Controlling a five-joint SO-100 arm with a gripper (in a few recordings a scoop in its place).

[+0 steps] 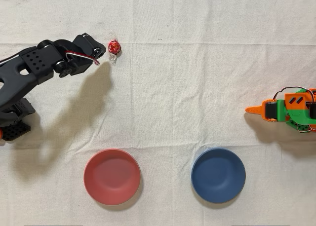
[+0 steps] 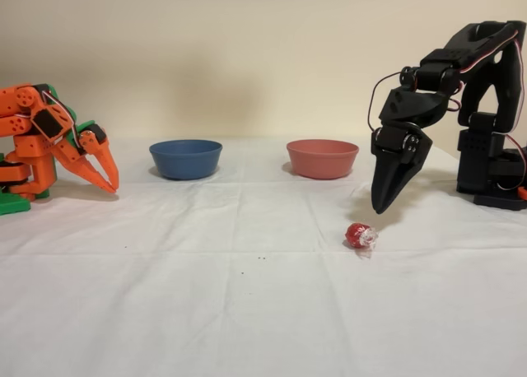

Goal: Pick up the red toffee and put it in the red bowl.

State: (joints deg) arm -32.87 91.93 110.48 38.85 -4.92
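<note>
hovering: the black arm's gripper [image 2: 380, 206] hangs just above and beside the red toffee [image 2: 361, 235], fingers pressed together, gripping nothing.
toffee: on the cloth, well apart from the red bowl [image 2: 322, 157].
feel: likely light, slick foil, crinkly ends.
hold: probably across the round middle.

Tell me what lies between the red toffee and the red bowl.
Nothing: in the overhead view only bare white cloth lies between the red toffee and the red bowl. The fixed view shows the same bare stretch.
</note>
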